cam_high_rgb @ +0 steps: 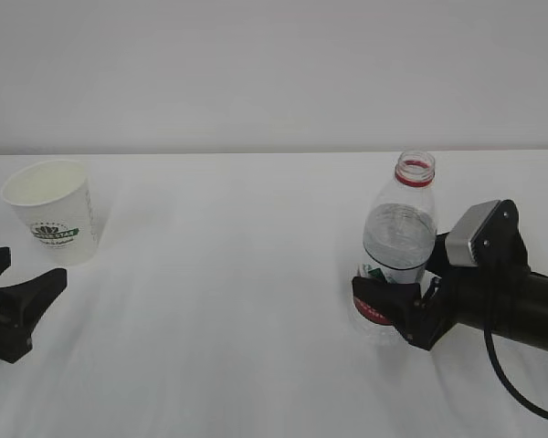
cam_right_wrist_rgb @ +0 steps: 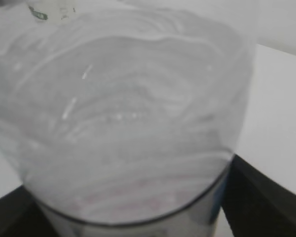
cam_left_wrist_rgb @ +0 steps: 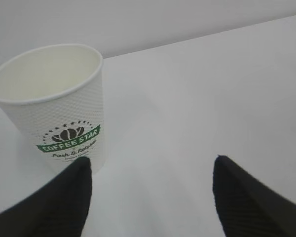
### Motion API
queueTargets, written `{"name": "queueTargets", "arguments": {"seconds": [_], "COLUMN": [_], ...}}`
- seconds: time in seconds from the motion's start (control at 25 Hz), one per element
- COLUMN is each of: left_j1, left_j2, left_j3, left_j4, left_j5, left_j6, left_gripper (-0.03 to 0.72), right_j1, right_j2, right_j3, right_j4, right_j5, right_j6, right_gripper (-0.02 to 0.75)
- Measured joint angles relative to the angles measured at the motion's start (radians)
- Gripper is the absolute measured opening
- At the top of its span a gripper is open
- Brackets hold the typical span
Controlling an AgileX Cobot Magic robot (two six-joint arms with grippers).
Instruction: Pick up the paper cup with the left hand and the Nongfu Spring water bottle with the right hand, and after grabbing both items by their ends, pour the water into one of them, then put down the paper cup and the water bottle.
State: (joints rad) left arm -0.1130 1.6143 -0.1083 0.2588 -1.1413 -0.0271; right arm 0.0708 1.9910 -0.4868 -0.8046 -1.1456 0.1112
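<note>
At lower right, the right hand [cam_high_rgb: 411, 315] has its wide-spread jaws around the base of the Nongfu Spring water bottle [cam_high_rgb: 400, 239], which leans slightly (held or merely bracketed, I cannot tell). At lower left, the left hand [cam_high_rgb: 14, 297] gapes empty just below the paper cup [cam_high_rgb: 53, 212]. Grasping is underway; next the right must close on the bottle, if it has not already.

paper cup [cam_left_wrist_rgb: 59, 106]: white, dimpled texture, green/black logo (coffee bean); water bottle [cam_high_rgb: 400, 233]: clear, red neck ring, red label.
</note>
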Motion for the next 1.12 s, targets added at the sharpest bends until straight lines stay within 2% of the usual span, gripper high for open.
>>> {"name": "queueTargets", "arguments": {"seconds": [0.28,0.52,0.64,1.12], "left_j1": [0.0,0.0,0.0,0.0], "left_j2": [0.0,0.0,0.0,0.0], "left_j3": [0.0,0.0,0.0,0.0], "left_j4": [0.0,0.0,0.0,0.0], "left_j5": [0.0,0.0,0.0,0.0], "left_j6": [0.0,0.0,0.0,0.0], "left_gripper": [0.566,0.566,0.566,0.566], "right_j1": [0.0,0.0,0.0,0.0], "right_j2": [0.0,0.0,0.0,0.0], "right_j3": [0.0,0.0,0.0,0.0], "right_j4": [-0.006,-0.029,-0.033,-0.033], "right_j5": [0.0,0.0,0.0,-0.002], "right_j6": [0.007,0.007,0.007,0.019], "right_gripper": [0.636,0.487,0.44,0.425]}}
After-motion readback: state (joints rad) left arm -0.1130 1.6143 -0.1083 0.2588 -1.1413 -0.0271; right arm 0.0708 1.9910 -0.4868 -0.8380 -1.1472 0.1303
